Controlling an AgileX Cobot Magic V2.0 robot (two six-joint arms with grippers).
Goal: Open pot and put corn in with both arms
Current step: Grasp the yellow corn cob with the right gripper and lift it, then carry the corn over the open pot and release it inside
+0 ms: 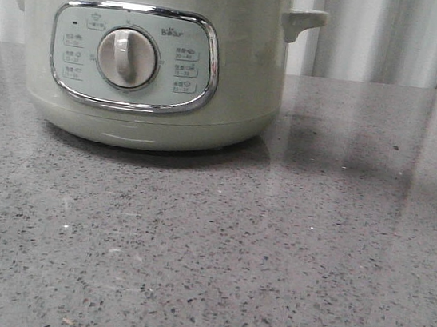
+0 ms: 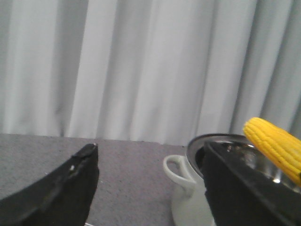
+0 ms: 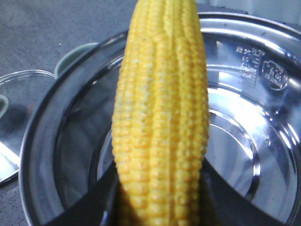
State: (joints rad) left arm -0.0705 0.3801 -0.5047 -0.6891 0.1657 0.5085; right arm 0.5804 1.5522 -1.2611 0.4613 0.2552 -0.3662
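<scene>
One cob: the corn (image 3: 161, 117) is hanging lengthwise over the open mouth of the pot (image 1: 151, 66), with its yellow underside just peeking above the steel rim in the front view.
Right gripper: its fingers (image 3: 211, 197) are pressing against both sides of the cob's near end, closed on it.
Left gripper: its two dark fingers (image 2: 61, 188) are standing well apart with nothing between them, off to the left of the pot.
Pot: it is sitting on the grey speckled countertop (image 1: 287, 253), left of centre, dial (image 1: 126, 56) facing the camera, its shiny steel inner bowl (image 3: 240, 122) showing bare.
Glass lid (image 3: 19, 117): it is lying flat on the countertop just beside the pot, near one side handle (image 3: 75, 59).
</scene>
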